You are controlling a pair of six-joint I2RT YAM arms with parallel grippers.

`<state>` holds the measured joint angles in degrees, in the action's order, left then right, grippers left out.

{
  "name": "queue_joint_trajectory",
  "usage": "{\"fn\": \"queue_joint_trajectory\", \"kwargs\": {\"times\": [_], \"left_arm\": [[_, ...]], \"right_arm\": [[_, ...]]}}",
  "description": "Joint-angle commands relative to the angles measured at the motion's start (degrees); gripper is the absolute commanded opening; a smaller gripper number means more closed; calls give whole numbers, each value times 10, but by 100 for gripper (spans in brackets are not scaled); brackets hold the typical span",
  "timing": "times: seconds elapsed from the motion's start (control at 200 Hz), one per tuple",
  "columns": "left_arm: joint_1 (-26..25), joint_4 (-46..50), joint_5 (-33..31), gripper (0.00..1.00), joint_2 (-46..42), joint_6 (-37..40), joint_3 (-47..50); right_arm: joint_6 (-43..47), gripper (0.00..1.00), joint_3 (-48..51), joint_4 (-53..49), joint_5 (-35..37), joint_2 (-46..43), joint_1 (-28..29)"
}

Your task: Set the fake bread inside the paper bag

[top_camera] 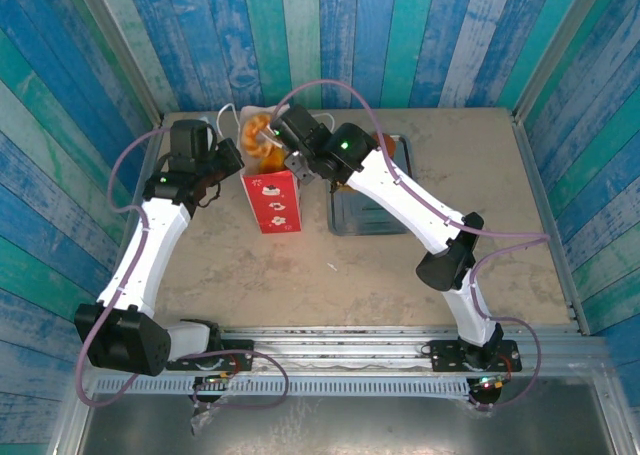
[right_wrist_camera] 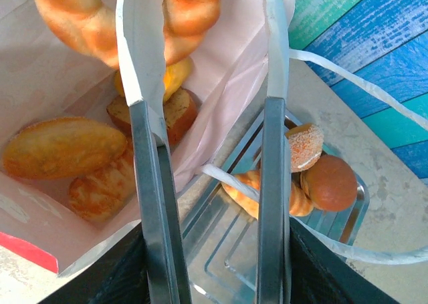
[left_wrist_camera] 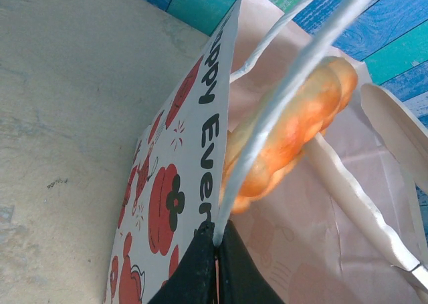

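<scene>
The paper bag [top_camera: 272, 203] stands upright left of the tray, red with white pictures below. My left gripper [top_camera: 228, 160] is shut on the bag's white cord handle [left_wrist_camera: 281, 97], and its black fingers [left_wrist_camera: 200, 264] pinch the cord at the rim. My right gripper [right_wrist_camera: 214, 250] is part open, holding metal tongs [right_wrist_camera: 148, 184], whose arms are spread over the bag's mouth. A twisted golden fake bread [right_wrist_camera: 87, 23] lies against the left tong arm in the mouth, not pinched between both arms. An oblong roll [right_wrist_camera: 63, 147] and other pieces [right_wrist_camera: 175, 110] lie inside the bag.
The grey metal tray [top_camera: 360, 220] lies right of the bag. On it sit a sugared bun [right_wrist_camera: 304, 145], a round brown bun [right_wrist_camera: 329, 182] and a croissant [right_wrist_camera: 247, 190]. The bag's second cord handle [right_wrist_camera: 361, 83] loops over the tray. Blue plank walls enclose the table.
</scene>
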<state>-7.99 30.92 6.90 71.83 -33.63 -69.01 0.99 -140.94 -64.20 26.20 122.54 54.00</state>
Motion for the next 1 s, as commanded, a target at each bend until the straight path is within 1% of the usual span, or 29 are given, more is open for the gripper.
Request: {"fn": "queue_joint_trajectory", "kwargs": {"times": [0.0, 0.145, 0.275, 0.436, 0.506, 0.691, 0.776, 0.892, 0.947, 0.992], "left_arm": [[-4, -8, -13, 7, 4, 8, -5], [-4, -9, -13, 7, 5, 10, -4], [-4, -8, -14, 7, 4, 11, -4], [-3, -12, -12, 7, 5, 11, -1], [-4, -16, -7, 7, 4, 11, 0], [-4, -15, 0, 7, 4, 13, -5], [-4, -13, 3, 7, 4, 16, -8], [-4, -14, 6, 7, 4, 19, -10], [-4, -15, 7, 7, 4, 19, -9], [-4, -16, 8, 7, 4, 19, -8]], "right_arm": [[5, 50, -6, -20, 21, -13, 5], [24, 50, -9, -58, 12, -20, 5], [57, 50, -16, -91, 22, -24, 8], [124, 50, -13, -96, 108, -19, 26], [132, 49, -25, -95, 118, -14, 26], [195, 48, -22, -65, 181, -26, 33], [244, 48, -3, -32, 224, -36, 38], [308, 47, 22, -1, 257, -40, 45], [354, 47, 44, 23, 280, -45, 50], [377, 46, 49, 36, 286, -45, 53]]}}
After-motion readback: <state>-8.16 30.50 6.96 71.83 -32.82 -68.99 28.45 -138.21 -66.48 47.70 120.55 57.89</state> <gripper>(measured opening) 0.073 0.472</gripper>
